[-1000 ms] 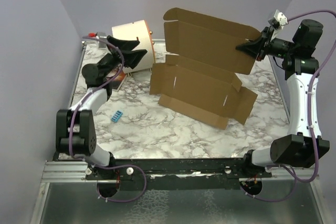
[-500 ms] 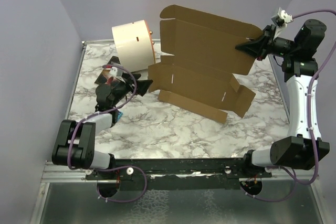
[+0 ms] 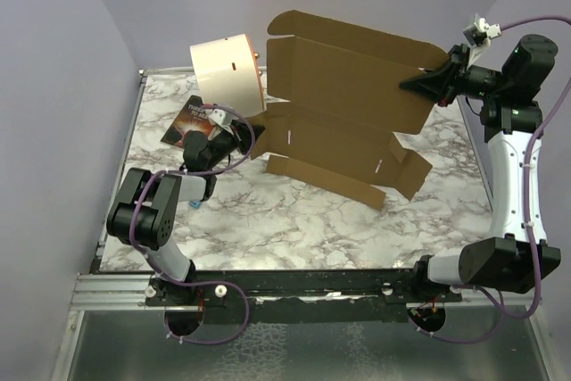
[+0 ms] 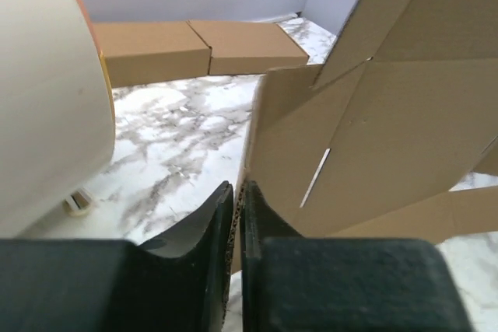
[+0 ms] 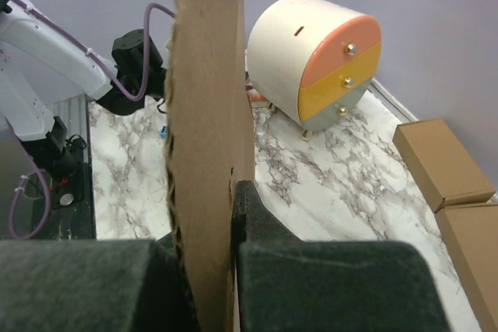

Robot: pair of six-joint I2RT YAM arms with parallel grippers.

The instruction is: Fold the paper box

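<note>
My right gripper [image 3: 412, 84] pinches the paper box [image 3: 348, 69] tight up high, my left gripper [image 4: 236, 186] nips its side edge, so I should fold slowly without letting go.

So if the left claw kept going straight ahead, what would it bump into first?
The paper box: the left gripper is pinching its near edge, so going straight on just pushes into that cardboard. Farther back lie two small brown boxes, though depth is hard to judge.
</note>
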